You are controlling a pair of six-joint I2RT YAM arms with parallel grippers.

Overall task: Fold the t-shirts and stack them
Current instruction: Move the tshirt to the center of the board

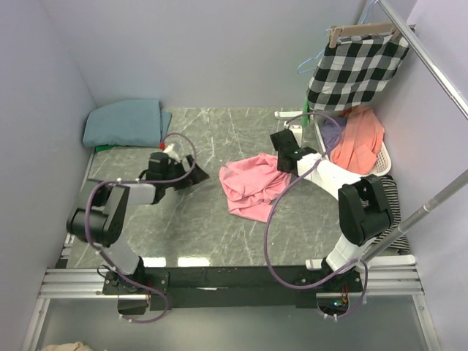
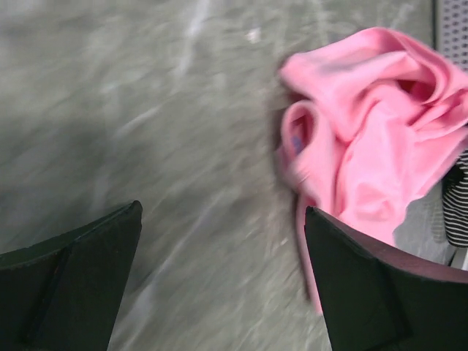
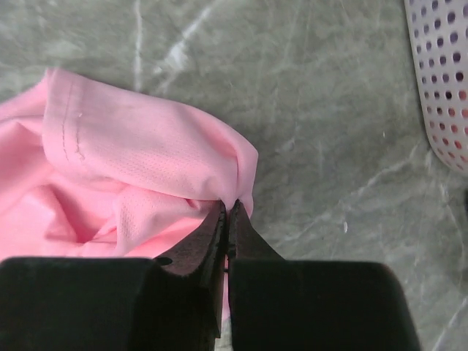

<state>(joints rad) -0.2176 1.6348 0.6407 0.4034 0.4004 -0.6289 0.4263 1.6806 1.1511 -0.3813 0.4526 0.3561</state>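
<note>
1. A crumpled pink t-shirt [image 1: 252,186] [image 2: 373,131] [image 3: 131,168] lies in a loose heap near the middle of the grey marbled counter [image 1: 219,131], a little toward the right arm's side.
2. The right end effector [image 1: 284,155] [image 3: 228,208] has its jaws pressed together on a fold at the shirt's far right edge, and the fabric bunches up to the fingertips.
3. The left end effector [image 1: 196,175] [image 2: 223,212] hovers low over bare counter just left of the heap. Its jaws are spread wide, with nothing between them.
4. A teal t-shirt [image 1: 123,123] rests folded in the far left corner, close to the left arm.
5. On the right side, a white perforated basket [image 1: 384,157] [image 3: 439,73] holds an orange garment [image 1: 360,139].
6. A black-and-white checked cloth [image 1: 355,69] hangs from a hanger above the basket, and a striped garment [image 1: 391,194] [image 2: 453,212] lies on the near side of the basket.
</note>
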